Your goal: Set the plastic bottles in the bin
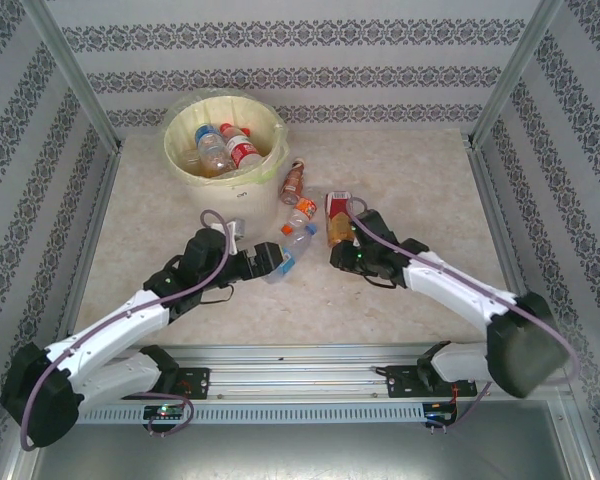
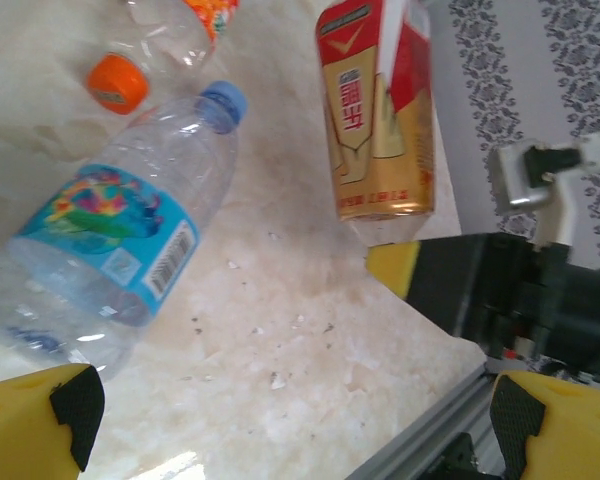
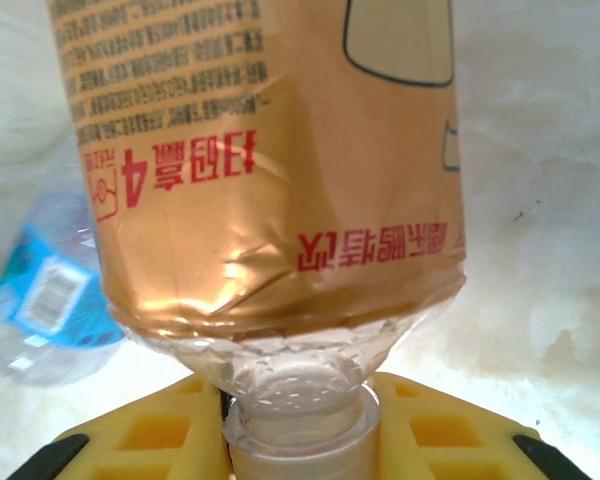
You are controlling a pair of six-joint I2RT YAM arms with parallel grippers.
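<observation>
The bin [image 1: 172, 140] stands by the far edge of the table [image 1: 420, 190], left of centre, with several bottles already lying in it. About 3 more bottles lie on the table in a loose cluster near its middle, between the 2 arms.

The right gripper [image 3: 295, 440] has its jaws pinching the neck of the red-and-gold bottle [image 1: 338, 215], just under the collar, with the body pointing away from the wrist toward the far edge. The left gripper [image 2: 300, 430] hovers with its jaws spread wide and nothing between them. The blue-label bottle [image 2: 110, 240] lies on its side just ahead of it, and an orange-capped bottle [image 2: 130, 70] lies beyond that.

These bottles look empty, so they should be very light and easy to carry. The thin walls are already creased at the shoulder of the held one, and would likely buckle under a squeeze at mid-body. The smooth round sides look slippery and prone to rolling. The neck is the stiffest part, and its collar gives the fingers a ledge, so the present hold seems sound, though the long body may swing about the pinch on the way to the bin. For the blue-label bottle, a grasp at the neck below the cap looks best.
</observation>
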